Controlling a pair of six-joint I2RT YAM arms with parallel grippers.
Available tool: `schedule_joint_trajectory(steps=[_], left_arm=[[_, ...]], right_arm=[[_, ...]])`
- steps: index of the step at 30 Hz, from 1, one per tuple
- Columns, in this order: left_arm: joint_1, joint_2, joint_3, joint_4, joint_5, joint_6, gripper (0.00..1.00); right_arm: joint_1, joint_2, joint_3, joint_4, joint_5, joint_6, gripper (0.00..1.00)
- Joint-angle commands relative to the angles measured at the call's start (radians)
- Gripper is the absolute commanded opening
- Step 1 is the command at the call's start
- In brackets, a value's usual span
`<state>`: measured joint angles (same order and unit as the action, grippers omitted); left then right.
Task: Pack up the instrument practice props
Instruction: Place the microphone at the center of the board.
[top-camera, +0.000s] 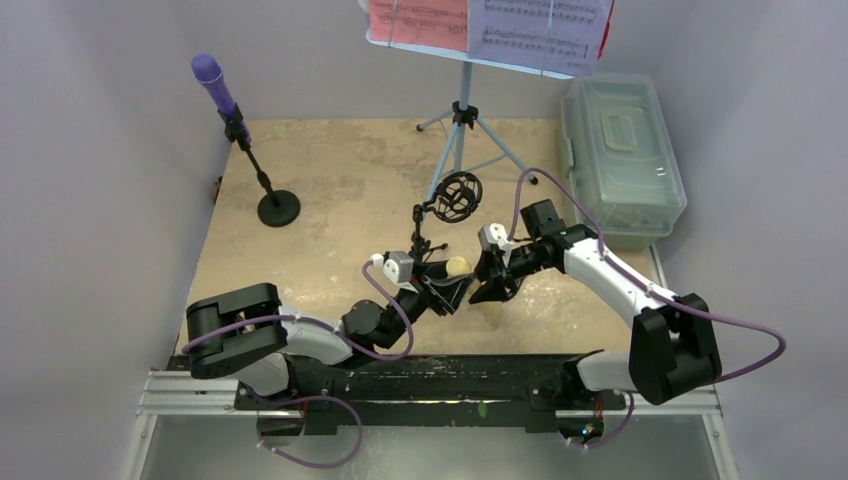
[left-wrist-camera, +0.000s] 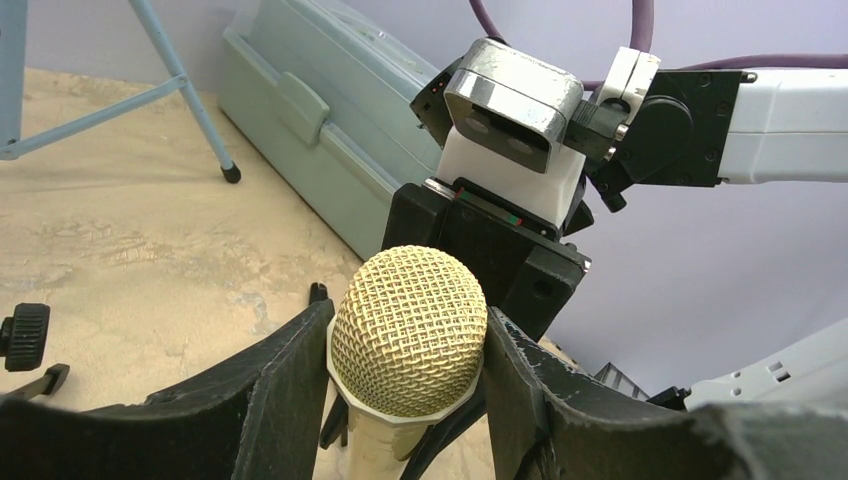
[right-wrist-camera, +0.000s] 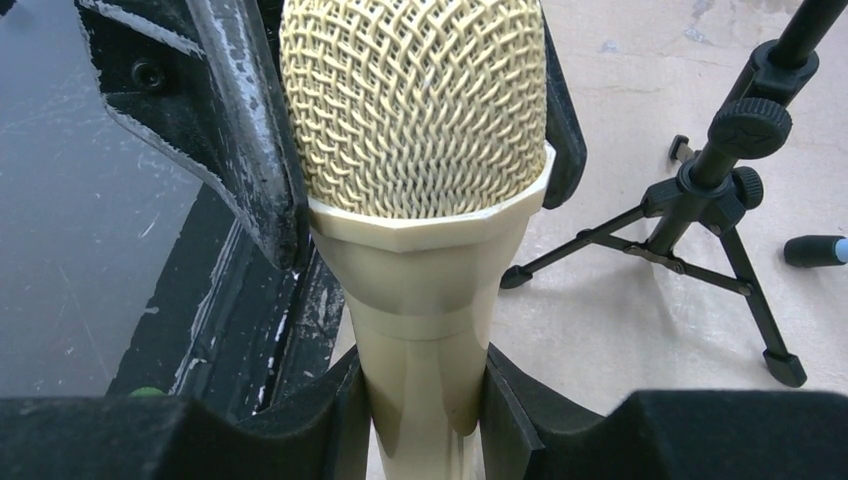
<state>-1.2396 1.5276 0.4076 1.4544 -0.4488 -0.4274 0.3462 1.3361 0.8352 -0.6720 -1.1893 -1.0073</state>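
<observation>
The two arms meet in the lower middle of the top view, over the tan table (top-camera: 330, 180). The left gripper (left-wrist-camera: 405, 345) takes the cream microphone (right-wrist-camera: 415, 110) from the left. Its dark fingers (left-wrist-camera: 290, 380) lie against both sides of the mesh head, so it is pinching the head. The right gripper (right-wrist-camera: 422, 400) takes it from the right. Its fingers (right-wrist-camera: 320, 420) press on both sides of the smooth handle, below the collar. The microphone is therefore held at its head and upper handle, between the two claws.

In the top view the long axis goes slanted: the head points to the upper left and the handle end to the lower right, under the right gripper. I cannot tell if the handle end touches the table.

The translucent grey-green box (top-camera: 625, 160) lies closed at the right edge of the table, near the right arm. The light-blue music stand (top-camera: 462, 120) is at the upper centre and carries a red page (top-camera: 418, 20) and a light-purple page (top-camera: 540, 25). The purple microphone (top-camera: 210, 80) leans on its round-base pole (top-camera: 277, 208) at the upper left, well apart. The black mic tripod (top-camera: 440, 205) stands just above the grippers. The near edge of the table is close below them. The widest bare stretch of table is to the left.
</observation>
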Motion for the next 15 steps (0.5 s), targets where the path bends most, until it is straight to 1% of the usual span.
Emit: schedule_joint_trajectory(steps=[1,2,7,12,15], left_arm=[[-0.005,-0.050,0.003,0.200,-0.034,-0.025,0.22],[-0.005,-0.063,0.000,0.178,-0.037,-0.030,0.28],[-0.004,-0.149,-0.025,0.026,-0.072,-0.053,0.54],[-0.004,-0.252,-0.040,-0.164,-0.085,-0.054,0.72],[-0.004,-0.302,-0.048,-0.260,-0.094,-0.054,0.80]], right_arm=[[0.003,-0.003,0.059,-0.029,0.026,-0.008,0.00],[0.003,-0.003,0.062,-0.034,0.032,-0.011,0.00],[0.003,0.003,0.091,-0.059,0.074,-0.006,0.00],[0.002,0.011,0.121,-0.086,0.109,0.006,0.00],[0.000,0.009,0.126,-0.090,0.126,0.007,0.00]])
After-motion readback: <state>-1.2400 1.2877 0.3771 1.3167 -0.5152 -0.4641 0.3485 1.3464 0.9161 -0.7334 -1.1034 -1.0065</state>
